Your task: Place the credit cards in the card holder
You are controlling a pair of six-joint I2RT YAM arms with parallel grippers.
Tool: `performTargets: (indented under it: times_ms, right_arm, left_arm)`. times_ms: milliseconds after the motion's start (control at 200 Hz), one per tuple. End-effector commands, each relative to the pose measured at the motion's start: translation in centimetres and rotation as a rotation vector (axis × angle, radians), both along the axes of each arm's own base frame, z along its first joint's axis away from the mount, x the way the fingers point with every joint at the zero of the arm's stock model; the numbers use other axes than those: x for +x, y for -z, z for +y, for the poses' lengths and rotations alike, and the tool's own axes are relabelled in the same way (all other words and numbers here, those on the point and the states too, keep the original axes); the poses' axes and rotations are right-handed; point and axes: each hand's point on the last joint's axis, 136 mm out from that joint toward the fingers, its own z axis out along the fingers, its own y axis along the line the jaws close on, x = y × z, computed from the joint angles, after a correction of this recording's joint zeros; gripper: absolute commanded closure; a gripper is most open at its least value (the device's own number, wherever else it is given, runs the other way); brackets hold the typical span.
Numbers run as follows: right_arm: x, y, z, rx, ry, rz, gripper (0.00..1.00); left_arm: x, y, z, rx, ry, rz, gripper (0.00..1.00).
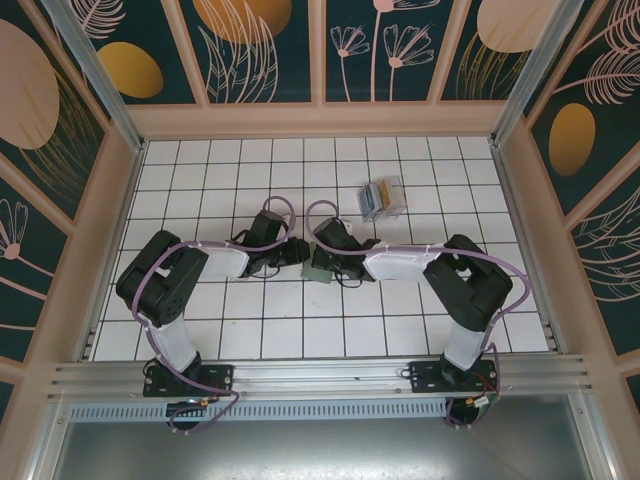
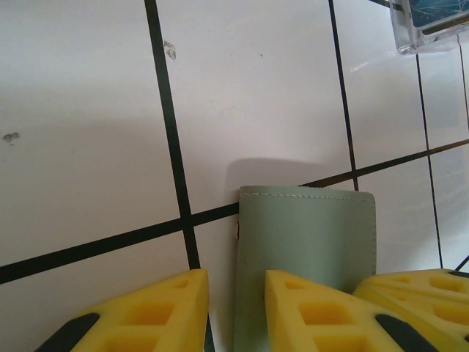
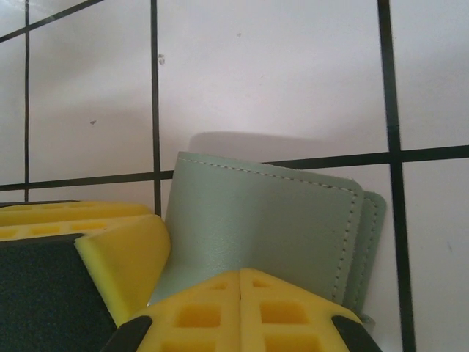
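Card holder (image 1: 318,270) lies folded mid-table. Judged light, with soft, limp covers; best taken by one cover's free edge.
Left gripper (image 2: 234,282): jaws apart, straddling one edge.
Right gripper (image 3: 242,286): pads together at the holder.
Credit cards (image 1: 383,198), far-right: probably stiff and slippery.

Sage-green card holder (image 2: 304,257); white table (image 2: 256,88), black grid.

Sage-green card holder (image 3: 264,220), folded, on white tiles (image 3: 278,73) — right gripper (image 3: 242,279) jaws pinched on its near edge

One card holder (image 1: 318,270), one clear box (image 1: 399,190), perhaps three credit cards (image 1: 377,198) inside it.
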Motion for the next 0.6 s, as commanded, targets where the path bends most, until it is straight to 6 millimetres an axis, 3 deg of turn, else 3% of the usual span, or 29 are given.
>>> performTargets:
  times_ms: [0, 270, 596]
  right_arm:
    - [-1.8, 3.3, -0.2, -0.050, -0.021, 0.058, 1.00]
    - [-2.2, 4.5, -1.1, -0.090, 0.004, 0.058, 1.00]
    - [-3.8, 3.7, -0.9, -0.035, -0.038, -0.010, 1.00]
  left_arm:
    - [-2.6, 2.7, -0.1, 0.021, 0.034, 0.130, 0.72]
    - [-3.1, 2.8, -0.4, -0.001, 0.040, 0.152, 0.74]
    - [-2.6, 2.3, -0.5, -0.009, 0.029, 0.144, 0.75]
